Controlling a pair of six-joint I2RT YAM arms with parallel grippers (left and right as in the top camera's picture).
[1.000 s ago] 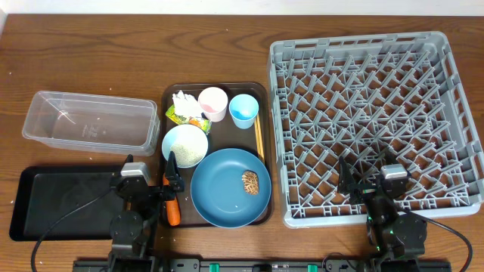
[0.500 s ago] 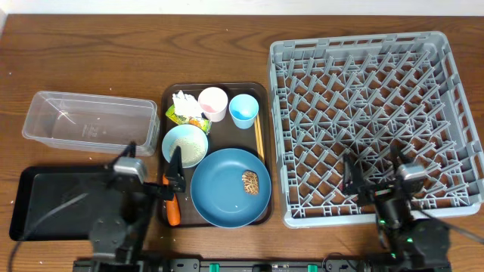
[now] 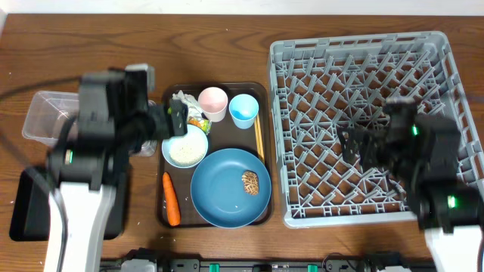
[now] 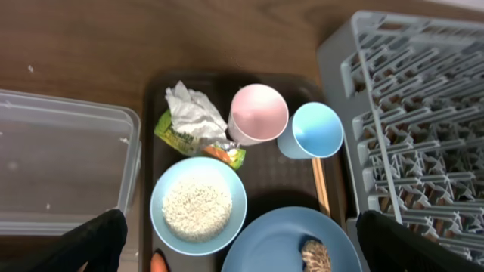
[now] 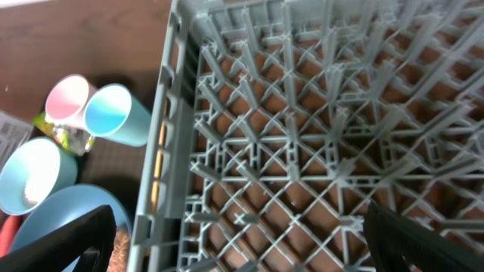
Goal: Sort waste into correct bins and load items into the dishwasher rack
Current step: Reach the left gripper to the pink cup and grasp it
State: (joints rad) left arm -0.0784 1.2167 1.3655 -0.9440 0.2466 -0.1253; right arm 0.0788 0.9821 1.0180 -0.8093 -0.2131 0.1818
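Observation:
On the brown serving tray, a pale bowl (image 4: 198, 205) holds white rice. Beside it are the wrapper with tissue (image 4: 193, 125), a pink cup (image 4: 259, 113), a light-blue cup (image 4: 314, 130) and chopsticks (image 4: 321, 189). The blue plate (image 3: 231, 187) carries a brown lump (image 3: 250, 182), and the carrot (image 3: 172, 199) lies to its left. My left gripper (image 3: 172, 121) hovers open and empty above the bowl and wrapper. The right gripper (image 3: 359, 143) hangs open and empty over the grey dishwasher rack (image 3: 370, 75).
The clear tub (image 3: 45, 113) sits at the left, partly under my left arm. The black tray (image 3: 26, 208) lies in front of it. The brown serving tray (image 3: 265, 91) lies between the tub and the rack.
Both arms have lifted from the table's front edge and swung away from it. The left now hangs over the tray's left side, the right over the rack. Both grippers stayed open.

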